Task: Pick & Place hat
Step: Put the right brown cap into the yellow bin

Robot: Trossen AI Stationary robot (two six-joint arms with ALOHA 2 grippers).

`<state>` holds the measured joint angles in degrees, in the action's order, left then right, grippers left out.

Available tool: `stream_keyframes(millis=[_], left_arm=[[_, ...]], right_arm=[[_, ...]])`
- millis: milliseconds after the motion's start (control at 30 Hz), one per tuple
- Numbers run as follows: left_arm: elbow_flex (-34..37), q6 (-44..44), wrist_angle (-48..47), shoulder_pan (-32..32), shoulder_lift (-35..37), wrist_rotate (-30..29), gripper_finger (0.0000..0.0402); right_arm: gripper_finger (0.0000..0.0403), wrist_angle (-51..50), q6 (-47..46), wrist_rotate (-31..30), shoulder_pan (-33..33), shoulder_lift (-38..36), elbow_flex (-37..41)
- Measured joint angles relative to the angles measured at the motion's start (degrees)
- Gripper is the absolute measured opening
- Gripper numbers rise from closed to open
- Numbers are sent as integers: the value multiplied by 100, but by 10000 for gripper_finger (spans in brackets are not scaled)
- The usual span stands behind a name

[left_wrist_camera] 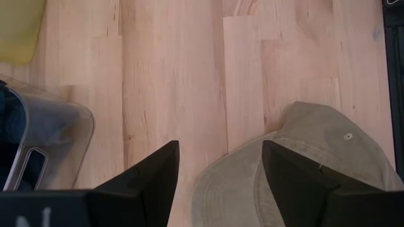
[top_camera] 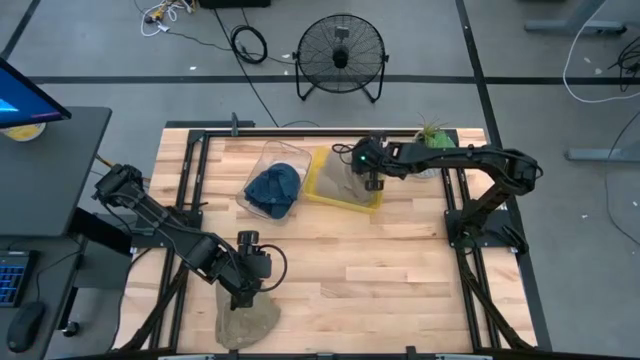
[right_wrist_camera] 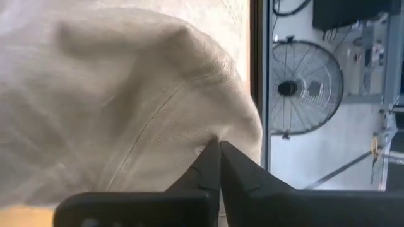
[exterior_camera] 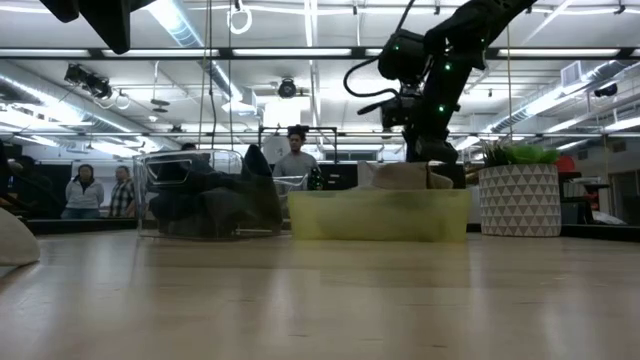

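Observation:
A tan hat (top_camera: 246,323) lies flat at the table's near edge, also seen in the left wrist view (left_wrist_camera: 315,170) and at the low view's left edge (exterior_camera: 14,238). My left gripper (left_wrist_camera: 218,180) hangs open above its far side and touches nothing. A beige hat (right_wrist_camera: 113,107) sits in a yellow bin (top_camera: 325,190), and its top shows above the bin's rim (exterior_camera: 400,174). My right gripper (right_wrist_camera: 219,151) is shut on this hat, reaching down over the bin (top_camera: 372,182). A blue hat (top_camera: 273,187) lies in a clear bin (top_camera: 285,152). My right gripper pinches a small fold of the beige hat's cloth (right_wrist_camera: 203,146) between its two fingertips, near a seam on the crown. The fingers come from above, pointing down into the yellow bin (exterior_camera: 380,215). The hat still rests in the bin.
A potted plant in a white patterned pot (top_camera: 434,138) stands at the table's far right corner, close to the right arm. The clear bin (exterior_camera: 205,195) and the yellow bin stand side by side at the far middle. Bare wood (top_camera: 380,270) lies between the bins and the near edge.

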<state>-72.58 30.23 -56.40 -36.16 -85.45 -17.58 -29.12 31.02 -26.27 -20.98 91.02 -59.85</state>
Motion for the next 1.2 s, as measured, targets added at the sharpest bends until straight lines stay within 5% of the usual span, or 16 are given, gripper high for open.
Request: stream_keyframes(millis=[567,767,1200], left_arm=[[-1,46,0,0,-1,0,232],[0,54,-2,0,-2,0,232],[0,-91,0,0,-2,0,232]], right_arm=[[1,80,24,58,666,-37,-18],[1,-203,-438,1083,616,-37,-18],[0,100,-440,1430,115,821,-18]])
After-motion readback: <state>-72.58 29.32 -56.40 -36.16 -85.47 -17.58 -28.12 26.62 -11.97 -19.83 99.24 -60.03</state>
